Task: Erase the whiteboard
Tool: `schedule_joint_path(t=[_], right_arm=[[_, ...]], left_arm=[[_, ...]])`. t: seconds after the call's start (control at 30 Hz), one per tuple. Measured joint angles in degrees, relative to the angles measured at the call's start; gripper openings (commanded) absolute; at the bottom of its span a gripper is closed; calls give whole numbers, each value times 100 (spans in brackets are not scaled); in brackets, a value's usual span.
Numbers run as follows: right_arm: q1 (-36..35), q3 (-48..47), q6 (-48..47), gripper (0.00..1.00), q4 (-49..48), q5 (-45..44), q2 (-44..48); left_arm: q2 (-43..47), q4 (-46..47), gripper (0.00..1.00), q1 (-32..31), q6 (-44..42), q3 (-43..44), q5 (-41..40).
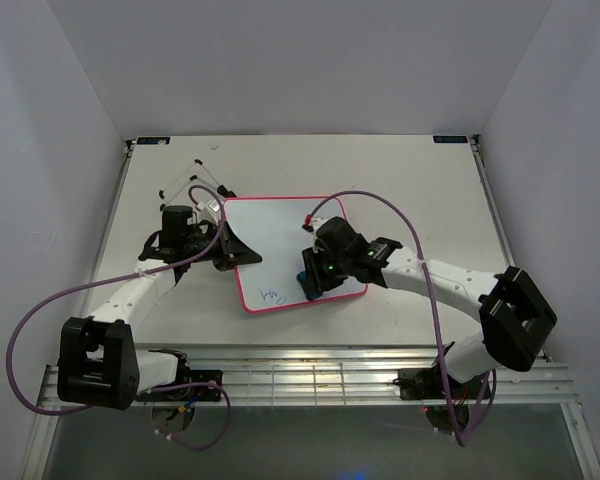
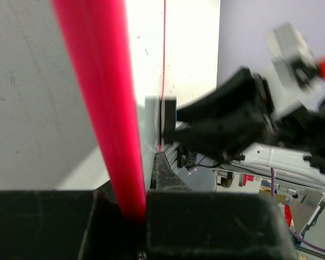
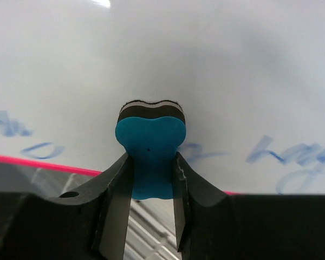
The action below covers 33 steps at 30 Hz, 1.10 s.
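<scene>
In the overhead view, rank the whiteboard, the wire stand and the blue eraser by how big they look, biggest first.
1. whiteboard
2. wire stand
3. blue eraser, only partly visible

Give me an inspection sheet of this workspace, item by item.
Surface: white table, matte.
Job's things: whiteboard with blue writing near its front edge; blue eraser against it.
Clutter: black wire stand beyond the left arm.
Grippers: left gripper shut on the whiteboard's pink rim; right gripper shut on the blue eraser.
Cables: purple cables loop off both arms.
Surroundings: plain pale walls.
</scene>
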State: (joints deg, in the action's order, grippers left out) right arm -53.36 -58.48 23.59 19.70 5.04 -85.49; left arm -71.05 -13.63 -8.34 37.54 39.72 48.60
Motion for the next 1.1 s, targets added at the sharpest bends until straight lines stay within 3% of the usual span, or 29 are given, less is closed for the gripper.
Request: schedule_joint_path(t=[0.2,0.37,0.53,0.83,1.1], right_arm=[[1270,894,-155,8,225,-380,251],[1351,726,-424,8,466,-348,96],[745,-83,-472,8,739,-210,-247],[-1401,-1735,-133,8,428,-74,-800],[-1604,-2299,-98,8,610,-243,-1163]], left_arm=[[-4,127,0,28,46,0,-9],[-76,166,0,52,72,2,50],[-138,166,0,90,96,2,94],[-151,190,0,72,105,2,114],[-164,214,0,72,24,2,131]])
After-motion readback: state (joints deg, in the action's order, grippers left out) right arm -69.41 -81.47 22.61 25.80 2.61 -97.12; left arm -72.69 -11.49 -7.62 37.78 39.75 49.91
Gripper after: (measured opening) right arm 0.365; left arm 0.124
